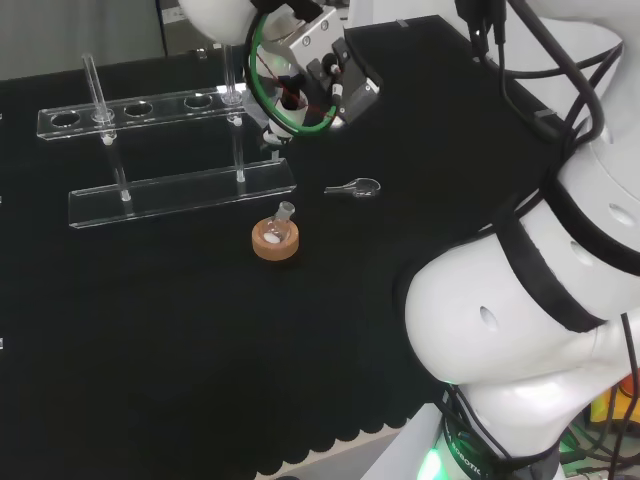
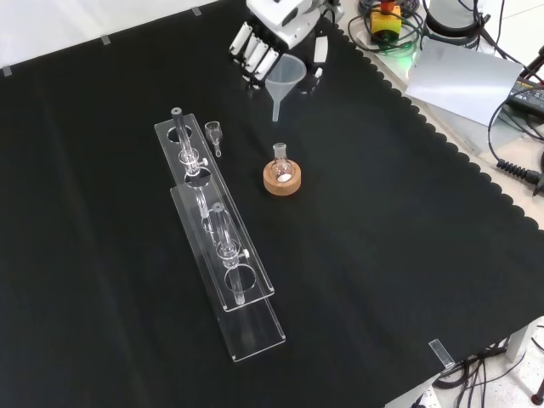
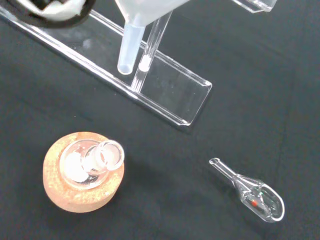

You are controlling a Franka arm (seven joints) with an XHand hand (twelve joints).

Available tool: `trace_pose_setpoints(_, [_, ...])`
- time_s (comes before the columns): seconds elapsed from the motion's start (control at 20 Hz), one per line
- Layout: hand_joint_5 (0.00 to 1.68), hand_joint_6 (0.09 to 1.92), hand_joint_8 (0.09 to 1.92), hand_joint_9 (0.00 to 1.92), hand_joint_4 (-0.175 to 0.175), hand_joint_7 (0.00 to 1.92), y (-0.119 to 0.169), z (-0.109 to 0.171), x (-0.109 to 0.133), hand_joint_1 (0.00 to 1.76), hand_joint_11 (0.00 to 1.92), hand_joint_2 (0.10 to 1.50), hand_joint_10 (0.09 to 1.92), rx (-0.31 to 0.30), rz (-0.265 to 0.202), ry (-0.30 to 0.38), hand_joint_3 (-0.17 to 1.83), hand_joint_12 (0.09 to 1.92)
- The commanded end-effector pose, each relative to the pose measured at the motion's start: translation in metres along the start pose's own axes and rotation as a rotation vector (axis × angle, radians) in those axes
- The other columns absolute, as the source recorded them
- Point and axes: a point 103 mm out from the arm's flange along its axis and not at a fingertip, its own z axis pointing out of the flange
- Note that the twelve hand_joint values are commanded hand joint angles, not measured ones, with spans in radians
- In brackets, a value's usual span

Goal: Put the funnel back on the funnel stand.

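Holding funnel (image 2: 287,81) in robot hand (image 2: 270,38), raised beside funnel stand (image 2: 217,229)

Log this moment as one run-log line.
hand: shut on funnel | funnel: lifted, spout down, not yet on funnel stand | flask: on cork ring

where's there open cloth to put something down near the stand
Open cloth lies right of the flask on its cork ring in the front view, and left of the clear stand. It is crowded between stand, glass scoop and flask, under the funnel in the hand.
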Motion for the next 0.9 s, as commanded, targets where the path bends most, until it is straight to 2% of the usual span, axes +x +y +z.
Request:
trace_pose_setpoints(0.05, [0.53,0.65,0.69,0.99,-0.04,0.61,-0.001,-0.016,-0.008,0.8,0.57,0.68,0.48,0.011,0.018,0.007,0.54,1.27])
trace_pose_setpoints(0.5, [0.53,0.66,0.69,0.99,-0.04,0.61,0.012,-0.024,-0.041,0.8,0.57,0.68,0.47,0.014,0.059,0.015,0.54,1.27])
trace_pose_setpoints(0.9, [0.53,0.67,0.69,0.99,-0.04,0.61,0.046,-0.028,-0.083,0.79,0.57,0.68,0.48,0.016,0.097,0.04,0.54,1.27])
